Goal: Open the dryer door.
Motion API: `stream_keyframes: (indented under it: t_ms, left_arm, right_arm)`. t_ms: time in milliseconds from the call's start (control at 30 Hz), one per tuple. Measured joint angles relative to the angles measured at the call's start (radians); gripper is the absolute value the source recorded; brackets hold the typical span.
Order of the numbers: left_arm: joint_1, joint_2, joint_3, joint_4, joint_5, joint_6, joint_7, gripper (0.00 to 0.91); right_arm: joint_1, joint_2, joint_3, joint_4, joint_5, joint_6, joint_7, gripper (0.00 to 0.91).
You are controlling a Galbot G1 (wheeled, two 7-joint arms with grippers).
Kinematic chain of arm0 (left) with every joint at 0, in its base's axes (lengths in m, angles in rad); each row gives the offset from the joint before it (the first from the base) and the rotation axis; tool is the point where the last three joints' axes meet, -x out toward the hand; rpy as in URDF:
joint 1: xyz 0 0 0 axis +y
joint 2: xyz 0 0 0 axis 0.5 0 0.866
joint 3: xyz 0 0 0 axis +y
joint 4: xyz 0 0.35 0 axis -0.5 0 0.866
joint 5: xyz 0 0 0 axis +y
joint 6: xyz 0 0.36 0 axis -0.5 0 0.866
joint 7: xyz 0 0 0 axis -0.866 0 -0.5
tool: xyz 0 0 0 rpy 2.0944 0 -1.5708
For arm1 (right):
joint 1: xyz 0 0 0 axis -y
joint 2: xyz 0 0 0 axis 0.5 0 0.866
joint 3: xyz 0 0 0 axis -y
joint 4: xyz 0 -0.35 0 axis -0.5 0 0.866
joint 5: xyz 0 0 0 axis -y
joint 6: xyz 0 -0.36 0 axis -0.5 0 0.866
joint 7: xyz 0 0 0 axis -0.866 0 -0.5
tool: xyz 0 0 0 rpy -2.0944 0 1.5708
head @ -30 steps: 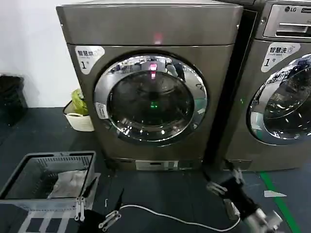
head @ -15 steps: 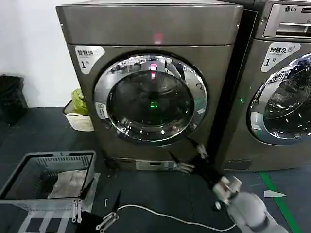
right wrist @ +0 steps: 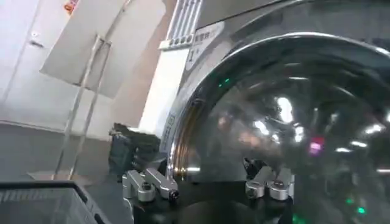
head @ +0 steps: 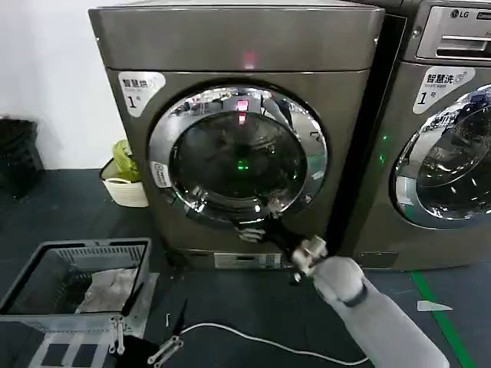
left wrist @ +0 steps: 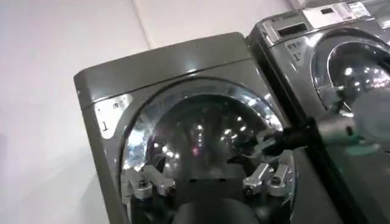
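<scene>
The dryer door [head: 234, 161] is a round porthole with a wide chrome ring and dark glass, and it sits shut in the front of the grey machine. My right gripper [head: 261, 218] is open at the door's lower rim, its fingers spread across the chrome ring. I cannot tell whether they touch it. In the right wrist view the door [right wrist: 292, 115] is very close ahead of the open right gripper [right wrist: 207, 173]. My left gripper [head: 159, 305] hangs low over the floor, open and empty. In its wrist view the left gripper [left wrist: 207, 179] faces the door [left wrist: 195, 131] from farther off.
An LG-badged machine [head: 445, 153] stands right beside the dryer. A grey basket [head: 46, 264] holding cloth sits on the floor at the left. A white bucket [head: 126, 192] stands by the dryer's left corner. A white cable [head: 253, 339] lies across the dark floor.
My right arm has swung up and to the left from the floor at the lower right, bringing its gripper to the door's lower rim. The left gripper has barely moved.
</scene>
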Motion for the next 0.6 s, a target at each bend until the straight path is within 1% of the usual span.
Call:
stream_keyframes:
  t_ms: [233, 600]
  left_arm:
    - [-0.002, -0.003, 0.001, 0.01, 0.002, 0.0, 0.0, 0.907]
    - [-0.004, -0.003, -0.007, 0.01, -0.006, 0.0, 0.0, 0.907]
  right_arm:
    - [0.087, 0.057, -0.06, -0.107, 0.001, 0.004, -0.015, 0.907]
    - [0.175, 0.191, -0.099, -0.266, -0.011, 0.006, -0.024, 0.907]
